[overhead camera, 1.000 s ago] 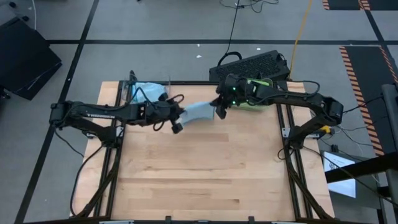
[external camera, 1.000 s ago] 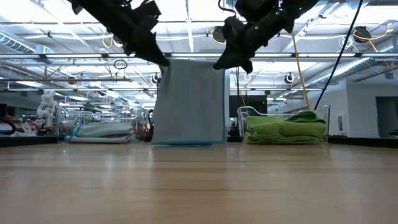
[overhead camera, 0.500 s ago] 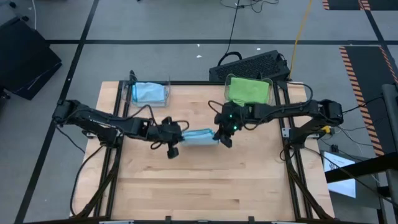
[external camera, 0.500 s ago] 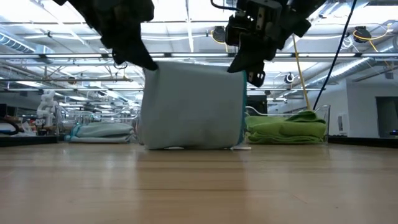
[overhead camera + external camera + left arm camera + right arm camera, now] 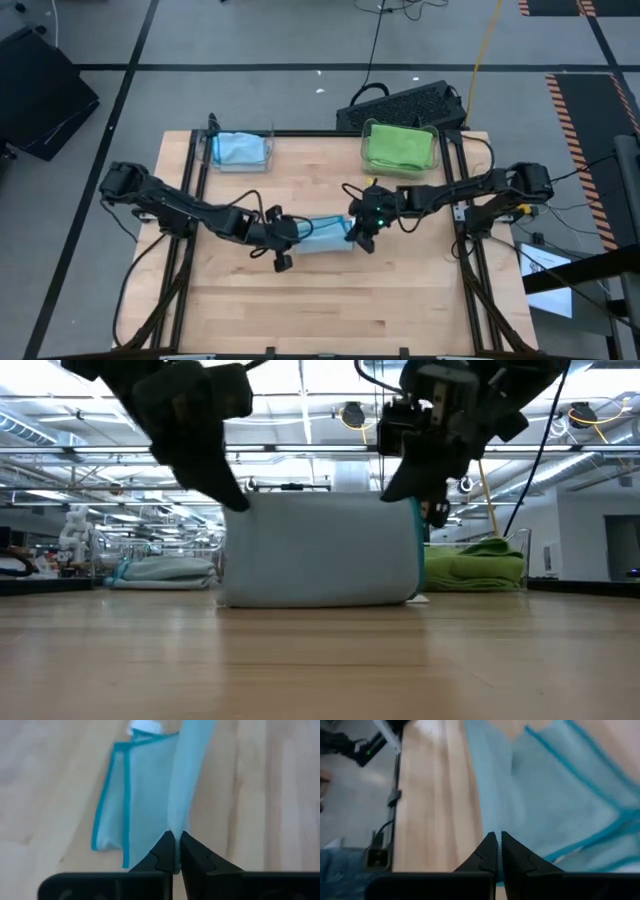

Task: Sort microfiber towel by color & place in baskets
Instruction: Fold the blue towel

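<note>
1. The light blue towel [image 5: 325, 236] lies partly on the table [image 5: 330, 300] near its middle, its upper edge held up.
2. The left gripper [image 5: 285, 232] has its jaws pinched on one end of the towel; the right gripper [image 5: 357, 232] has its jaws pinched on the other.
3. At the far edge, the left basket [image 5: 240, 151] holds blue cloth and the right basket [image 5: 400, 146] holds green cloth.

no readable text, labels, or signs

A light wooden counter [image 5: 320, 300] stands on grey floor [image 5: 250, 40]. Beyond its far edge lies a black case [image 5: 405, 103], with a yellow cable [image 5: 483, 45] nearby.
</note>
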Robot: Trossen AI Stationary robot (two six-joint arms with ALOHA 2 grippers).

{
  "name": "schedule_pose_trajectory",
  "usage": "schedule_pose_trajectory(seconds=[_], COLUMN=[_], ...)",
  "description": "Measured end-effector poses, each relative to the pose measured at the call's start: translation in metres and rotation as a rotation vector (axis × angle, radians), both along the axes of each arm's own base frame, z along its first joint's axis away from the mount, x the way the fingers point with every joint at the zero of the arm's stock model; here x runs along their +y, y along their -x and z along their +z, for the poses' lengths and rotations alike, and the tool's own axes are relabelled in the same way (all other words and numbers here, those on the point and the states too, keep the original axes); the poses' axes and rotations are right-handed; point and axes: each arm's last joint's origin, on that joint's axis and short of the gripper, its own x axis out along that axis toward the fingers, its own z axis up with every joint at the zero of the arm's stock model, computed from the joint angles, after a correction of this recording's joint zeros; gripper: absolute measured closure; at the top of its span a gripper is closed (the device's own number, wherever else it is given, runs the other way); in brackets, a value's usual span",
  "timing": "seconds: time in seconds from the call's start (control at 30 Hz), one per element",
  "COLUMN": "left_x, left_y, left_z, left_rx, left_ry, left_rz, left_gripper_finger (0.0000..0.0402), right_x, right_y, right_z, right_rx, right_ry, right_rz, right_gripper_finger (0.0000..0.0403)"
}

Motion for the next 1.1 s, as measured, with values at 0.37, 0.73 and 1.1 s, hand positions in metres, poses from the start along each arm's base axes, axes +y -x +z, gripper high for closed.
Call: schedule_pose_trajectory(seconds=[0.37,0.73,1.1], left_x=[0.017,0.041,0.031], left_y=[-0.005,-0.012,-0.002], left_z=[-0.013,-0.025,-0.006], left_rx=[0.056,0.104,0.056], left_ry=[-0.068,-0.078,0.016], left_rz=[0.119,0.189,0.182], left_gripper_finger=[0.0386,0.0394,0.0394], right_x=[-0.033,-0.060,-0.051], right_y=[-0.007,-0.007,-0.006], right_z=[-0.023,-0.030,-0.018], right_rx=[0.014,0.010,-0.035], right_ry=[0.097,0.125,-0.011], right_rz=[-0.101,-0.160,-0.039], right_gripper_finger=[0.0399,0.0399,0.0399])
